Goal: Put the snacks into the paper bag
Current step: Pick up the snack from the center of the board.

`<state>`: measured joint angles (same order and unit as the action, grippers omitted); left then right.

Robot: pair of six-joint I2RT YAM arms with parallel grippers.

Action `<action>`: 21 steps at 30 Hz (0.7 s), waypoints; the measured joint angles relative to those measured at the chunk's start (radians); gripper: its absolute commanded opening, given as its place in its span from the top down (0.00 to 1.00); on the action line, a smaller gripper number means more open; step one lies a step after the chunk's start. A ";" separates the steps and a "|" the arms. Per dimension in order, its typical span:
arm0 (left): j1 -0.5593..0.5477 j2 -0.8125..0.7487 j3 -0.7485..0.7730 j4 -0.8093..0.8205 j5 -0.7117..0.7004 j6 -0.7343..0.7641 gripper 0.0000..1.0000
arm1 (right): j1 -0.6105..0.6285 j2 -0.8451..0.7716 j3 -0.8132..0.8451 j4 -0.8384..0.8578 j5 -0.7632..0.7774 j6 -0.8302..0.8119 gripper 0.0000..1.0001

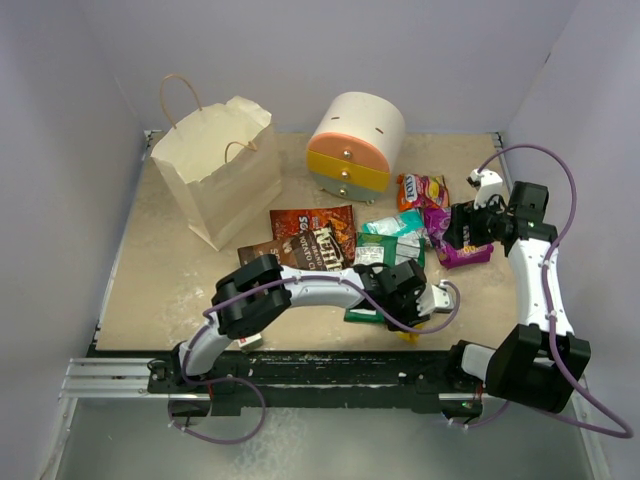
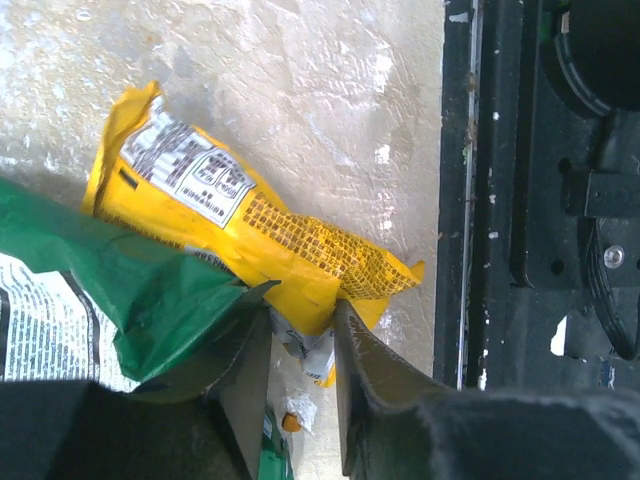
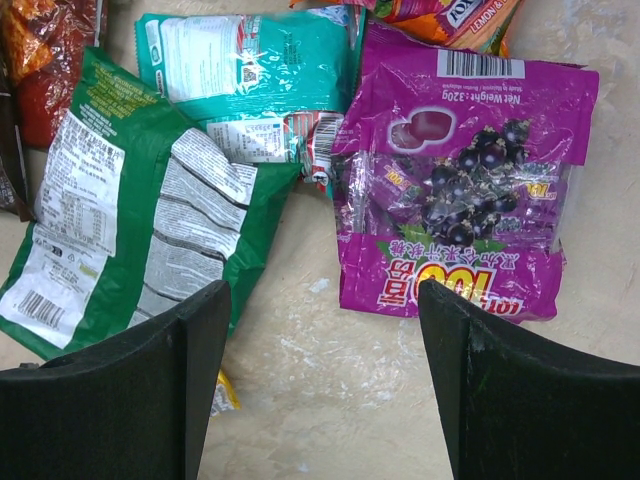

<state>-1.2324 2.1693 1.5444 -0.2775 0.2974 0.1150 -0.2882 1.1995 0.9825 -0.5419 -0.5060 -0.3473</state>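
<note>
The cream paper bag stands open at the back left. The snacks lie right of centre: brown chip bags, a green bag with white label, a teal packet, a purple candy pack and an orange pack. My left gripper is low near the front edge. Its jaws are narrowed on the crumpled end of a yellow packet that lies on the table beside the green bag. My right gripper is open and empty above bare table between the green bag and the purple pack.
A round white-orange-yellow drawer unit stands at the back centre, right of the bag. The white part of my right gripper sits by the right wall. The black front rail runs close beside the yellow packet. Walls enclose the table on three sides.
</note>
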 measured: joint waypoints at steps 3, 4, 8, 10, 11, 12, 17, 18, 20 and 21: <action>0.000 0.000 0.000 -0.008 0.001 0.024 0.79 | 0.000 0.000 0.000 0.000 0.001 0.000 0.22; -0.001 -0.001 0.000 -0.013 0.002 0.035 0.81 | 0.000 0.000 0.000 0.000 0.002 0.000 0.22; -0.003 -0.012 0.002 -0.055 0.013 0.095 0.90 | 0.000 0.000 0.000 0.000 0.009 0.000 0.22; -0.005 -0.023 0.010 -0.105 0.024 0.135 0.92 | 0.000 0.001 0.000 0.000 0.015 0.000 0.22; -0.005 -0.027 0.014 -0.134 0.032 0.152 0.92 | 0.000 0.003 0.000 0.000 0.018 0.000 0.22; -0.005 -0.029 0.021 -0.171 0.045 0.178 0.92 | 0.000 0.005 0.000 0.000 0.018 0.000 0.22; -0.002 -0.051 0.041 -0.361 0.122 0.297 0.92 | 0.000 0.007 -0.001 0.000 0.018 0.000 0.22; -0.002 -0.060 0.042 -0.410 0.142 0.325 0.92 | 0.000 0.007 -0.001 0.000 0.018 0.000 0.22; 0.000 -0.082 0.045 -0.494 0.174 0.369 0.93 | 0.000 0.007 -0.001 0.000 0.018 -0.001 0.22; 0.002 -0.099 0.047 -0.544 0.195 0.395 0.93 | 0.000 0.007 -0.001 0.000 0.019 -0.001 0.22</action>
<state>-1.2304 2.0705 1.5917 -0.8219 0.4923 0.5102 -0.2882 1.2064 0.9817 -0.5423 -0.4873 -0.3481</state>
